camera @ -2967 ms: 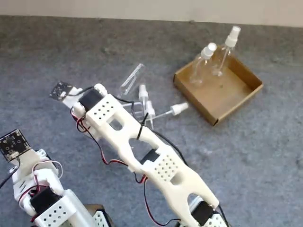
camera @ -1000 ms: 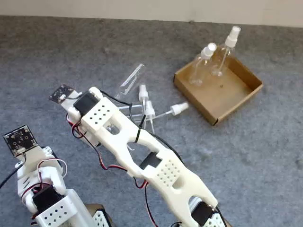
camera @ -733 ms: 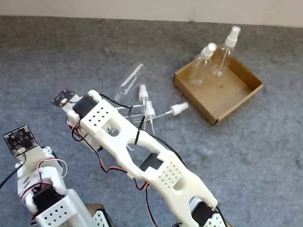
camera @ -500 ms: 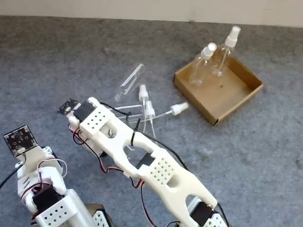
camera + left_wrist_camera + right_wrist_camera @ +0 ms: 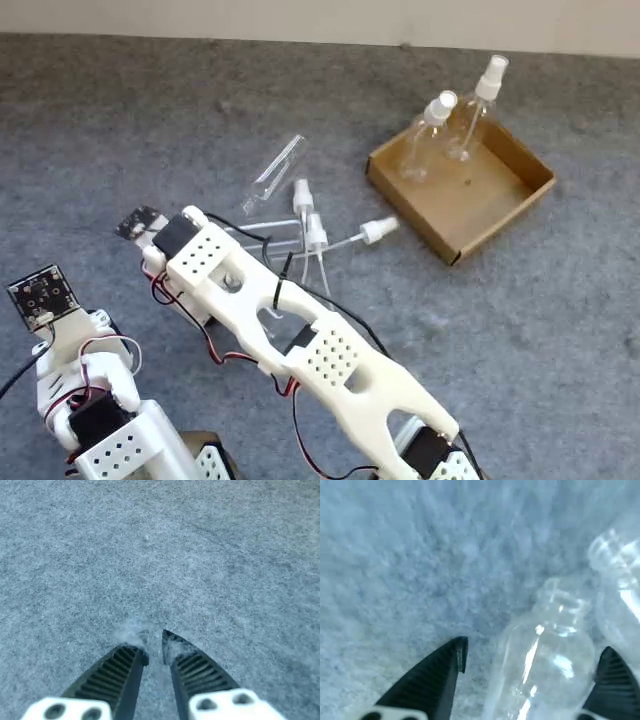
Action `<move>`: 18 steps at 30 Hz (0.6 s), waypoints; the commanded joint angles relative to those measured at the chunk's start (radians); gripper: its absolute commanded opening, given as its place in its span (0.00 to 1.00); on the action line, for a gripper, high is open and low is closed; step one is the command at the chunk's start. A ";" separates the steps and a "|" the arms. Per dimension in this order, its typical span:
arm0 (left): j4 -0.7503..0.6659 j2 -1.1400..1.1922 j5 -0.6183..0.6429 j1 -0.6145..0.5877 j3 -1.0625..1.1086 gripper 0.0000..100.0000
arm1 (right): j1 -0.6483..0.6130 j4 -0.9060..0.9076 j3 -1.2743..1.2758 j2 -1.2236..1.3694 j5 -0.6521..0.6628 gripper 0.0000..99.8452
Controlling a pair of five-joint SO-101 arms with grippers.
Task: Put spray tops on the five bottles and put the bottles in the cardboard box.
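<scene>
Surface: we see grey carpet on all sides, and we place everything from the cardboard box [image 5: 410, 212].
Left gripper [image 5: 153, 645]: it is farthest from the box, over bare carpet. Its fingers are almost together, with a thin slit between, and they hold nothing.
Right arm [image 5: 300, 340]: it stretches low, and its wrist is on the side of the loose things away from the box. We judge it the nearer arm for this step.
Right gripper [image 5: 535, 652]: its fingers are wide apart and clamp nothing yet.
Open bottle [image 5: 540, 660]: it is clear, has no top, and lies between those fingers. Its long axis runs along them, with the neck pointing away from the wrist.
Second bottle [image 5: 620, 580]: it lies just beside the first.
Spray tops [image 5: 316, 228]: three lie loose between that wrist and the box.
Bare bottle [image 5: 277, 168]: it lies flat, well apart from the box.
Capped bottles [image 5: 432, 130]: two stand inside the box.
</scene>
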 commanded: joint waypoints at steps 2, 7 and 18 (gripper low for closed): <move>-0.023 -0.010 0.009 0.015 0.018 0.01 | -0.005 0.005 -0.116 -0.021 -0.003 0.36; -0.023 -0.010 0.009 0.015 0.018 0.01 | 0.004 0.005 -0.116 -0.021 -0.003 0.25; -0.023 -0.010 0.009 0.015 0.018 0.01 | 0.004 0.047 -0.117 -0.021 -0.003 0.21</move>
